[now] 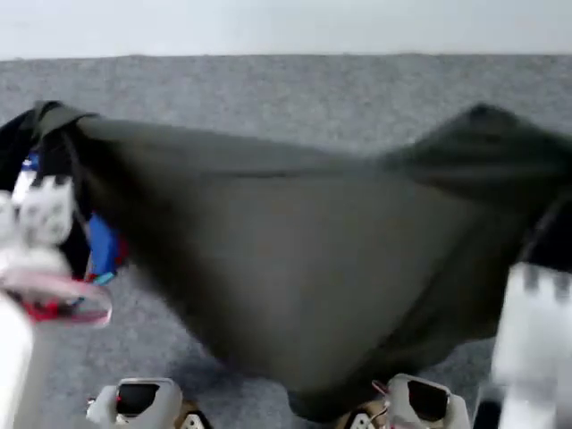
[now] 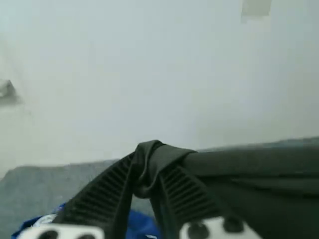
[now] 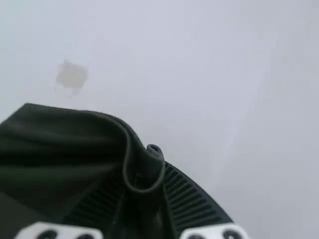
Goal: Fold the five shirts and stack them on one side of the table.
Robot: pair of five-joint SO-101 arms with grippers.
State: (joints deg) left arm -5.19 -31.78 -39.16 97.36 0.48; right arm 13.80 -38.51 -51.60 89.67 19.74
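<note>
The left claw (image 2: 147, 169) is pinching a bunched fold of a dark shirt (image 1: 304, 268) between its two ribbed fingers, which are closing narrow on the cloth. The right claw (image 3: 144, 174) is doing the same with another bunch of the same shirt, and the fabric is curling over its tips.

Each claw is taking one end of the garment, so the shirt is hanging stretched between them like a sheet. It is spanning from the left edge of the bench (image 1: 268, 89) to the right edge. Its upper border is running almost straight, and its middle is sagging down toward the near edge, where the arm bases (image 1: 134, 398) are standing. I cannot tell whether the lowest part is touching the bench or only hanging close above it.

In my judgement the arms are holding the shirt up and apart so that it is opening flat, though still creased, before it is laid down for folding. The danger is that one pinch is slipping, because each claw is gripping only a small bunch.

Near the left arm a blue thing (image 1: 103, 246) is showing. It looks like a piece of clothing.
</note>
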